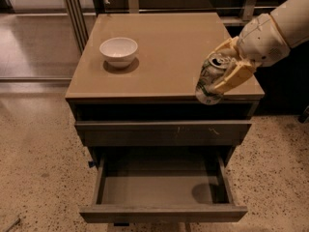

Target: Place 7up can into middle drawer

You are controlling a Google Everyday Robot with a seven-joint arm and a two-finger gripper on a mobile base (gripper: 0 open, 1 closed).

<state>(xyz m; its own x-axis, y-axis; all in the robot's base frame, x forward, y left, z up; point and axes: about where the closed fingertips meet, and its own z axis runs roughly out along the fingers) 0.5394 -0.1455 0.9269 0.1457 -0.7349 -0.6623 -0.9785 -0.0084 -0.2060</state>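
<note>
My gripper (226, 67) is shut on the 7up can (209, 79), a white and green can with a silver top. It holds the can tilted in the air at the front right edge of the cabinet top (169, 52). The middle drawer (161, 186) is pulled open below, with a smooth grey floor. The can hangs above the drawer's right part, and its shadow falls on the floor of the drawer at the right.
A white bowl (119, 51) stands on the cabinet top at the left. A closed drawer front with pale scratches (164, 132) lies above the open drawer. Speckled floor surrounds the cabinet. A metal rack stands behind.
</note>
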